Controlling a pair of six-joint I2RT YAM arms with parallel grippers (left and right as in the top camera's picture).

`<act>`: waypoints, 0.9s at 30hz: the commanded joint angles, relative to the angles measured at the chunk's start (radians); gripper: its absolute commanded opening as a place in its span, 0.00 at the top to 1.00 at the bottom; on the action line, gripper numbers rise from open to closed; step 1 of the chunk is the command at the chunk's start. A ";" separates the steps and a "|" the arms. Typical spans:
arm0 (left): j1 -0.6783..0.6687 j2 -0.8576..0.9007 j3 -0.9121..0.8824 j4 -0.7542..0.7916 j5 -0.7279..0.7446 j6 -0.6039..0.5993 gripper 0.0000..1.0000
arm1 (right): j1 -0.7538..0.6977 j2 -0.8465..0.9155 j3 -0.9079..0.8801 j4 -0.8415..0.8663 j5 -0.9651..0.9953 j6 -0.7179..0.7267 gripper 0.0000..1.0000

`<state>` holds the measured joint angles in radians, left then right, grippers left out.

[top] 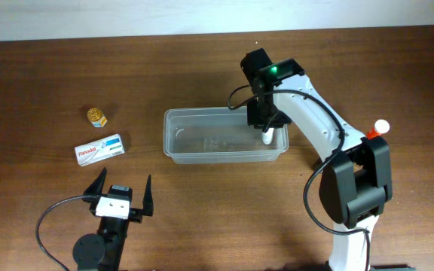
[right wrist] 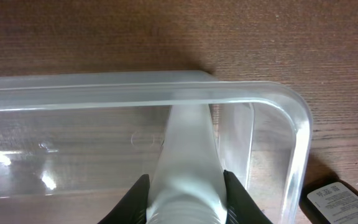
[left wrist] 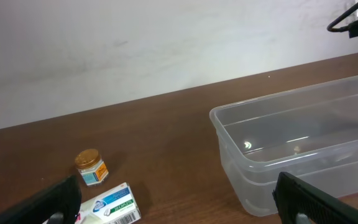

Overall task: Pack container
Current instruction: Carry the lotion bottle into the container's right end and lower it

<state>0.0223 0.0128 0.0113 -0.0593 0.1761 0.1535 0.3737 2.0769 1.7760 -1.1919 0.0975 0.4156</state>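
Note:
The container is a clear plastic tub in the middle of the table. It also shows in the left wrist view and the right wrist view. My right gripper is shut on a white tube-like bottle and holds it, tip down, inside the tub's right end. My left gripper is open and empty near the front left, well short of the tub. A white and blue box and a small gold-lidded jar lie left of the tub.
A small bottle with a white cap and orange-red body stands at the right, behind my right arm. A black part with a label lies just outside the tub's right end. A white wall runs along the table's far edge.

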 commanded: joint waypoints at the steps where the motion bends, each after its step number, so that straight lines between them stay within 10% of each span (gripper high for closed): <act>1: 0.004 -0.007 -0.002 -0.006 0.000 -0.005 0.01 | -0.002 -0.016 -0.003 0.007 0.021 0.008 0.86; 27: 0.004 -0.007 -0.002 -0.006 0.000 -0.005 0.01 | -0.002 -0.010 -0.003 -0.001 0.015 0.005 0.85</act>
<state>0.0223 0.0128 0.0113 -0.0593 0.1761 0.1535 0.3737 2.0769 1.7760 -1.1919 0.0971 0.4152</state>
